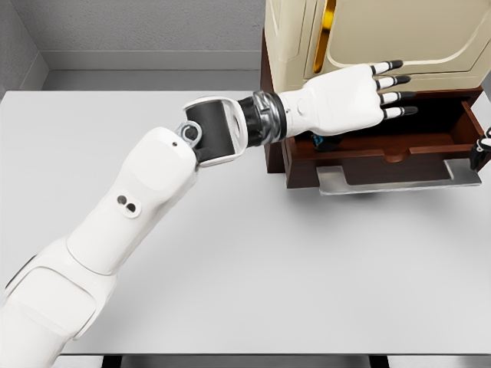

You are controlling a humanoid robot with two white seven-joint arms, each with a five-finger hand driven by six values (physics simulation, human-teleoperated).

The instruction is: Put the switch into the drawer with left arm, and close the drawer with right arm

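My left hand [383, 90] reaches from the lower left and hovers flat over the open drawer [399, 149], fingers spread and holding nothing. The drawer is dark brown wood with a grey metal front plate [391, 178], pulled out from the cream cabinet [399, 34]. A small dark and blue object, apparently the switch [318, 142], lies inside the drawer's left end, mostly hidden under my palm. Only a sliver of my right hand [485, 146] shows at the right edge, beside the drawer's right front corner.
The white table [253, 253] spreads in front of the cabinet. My left forearm [222, 130] crosses above the table toward the cabinet's left corner. Grey walls close the back and left.
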